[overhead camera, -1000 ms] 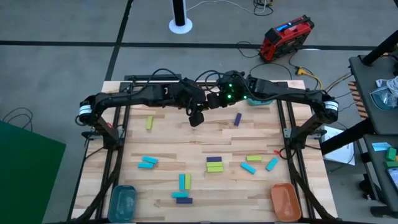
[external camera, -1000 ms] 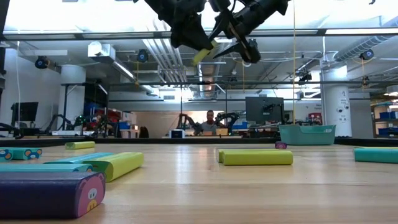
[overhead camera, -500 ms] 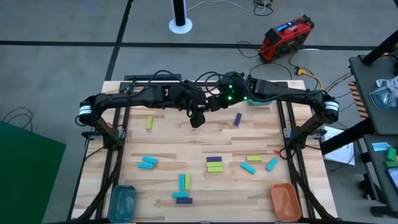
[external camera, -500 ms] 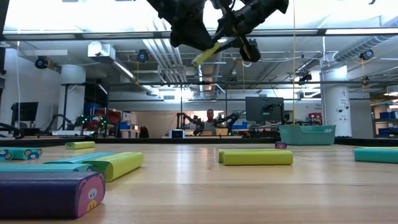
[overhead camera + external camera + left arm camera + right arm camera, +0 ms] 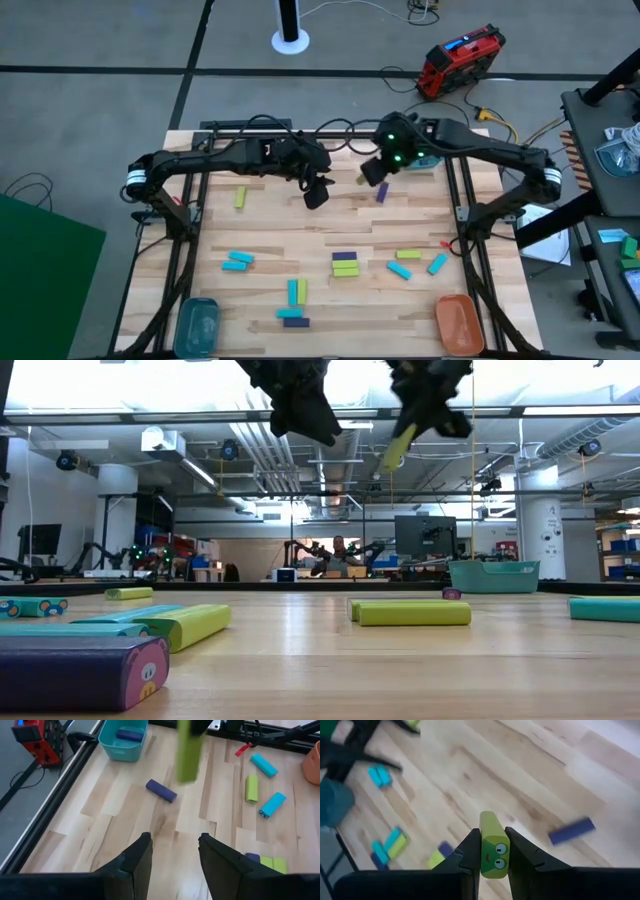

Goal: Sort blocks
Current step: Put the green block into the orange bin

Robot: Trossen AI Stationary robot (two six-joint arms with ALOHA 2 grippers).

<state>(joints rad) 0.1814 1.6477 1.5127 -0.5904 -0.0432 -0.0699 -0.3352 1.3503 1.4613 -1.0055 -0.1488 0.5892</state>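
A yellow-green block [image 5: 489,826] hangs high above the table, with my right gripper [image 5: 373,172] shut on it, over the far middle of the table. It also shows in the low view [image 5: 400,448] and the left wrist view [image 5: 188,751]. My left gripper [image 5: 316,193] hovers just left of it, open with nothing between its fingers [image 5: 141,855]. Other blocks lie flat on the wood: a purple one [image 5: 382,191], a yellow-green one [image 5: 240,197], and several cyan, green and purple ones nearer the front [image 5: 345,263]. My right gripper pinches the yellow-green block between its two fingers, by the two long sides next to the end with the drawn face [image 5: 494,854]. The block runs on forward past the fingertips. It slants downward below the gripper, lifted clear of the table.
A teal bin [image 5: 123,741] with a purple block inside stands at the far right. A teal bowl [image 5: 198,325] sits at the near left corner and an orange bowl [image 5: 458,322] at the near right. Bare wood lies between the far blocks and the near cluster.
My right gripper has drawn away from my left gripper toward the table's right edge, taking the yellow-green block with it. The block, earlier at the tips of both grippers, now hangs from the right one alone, still high above the table.
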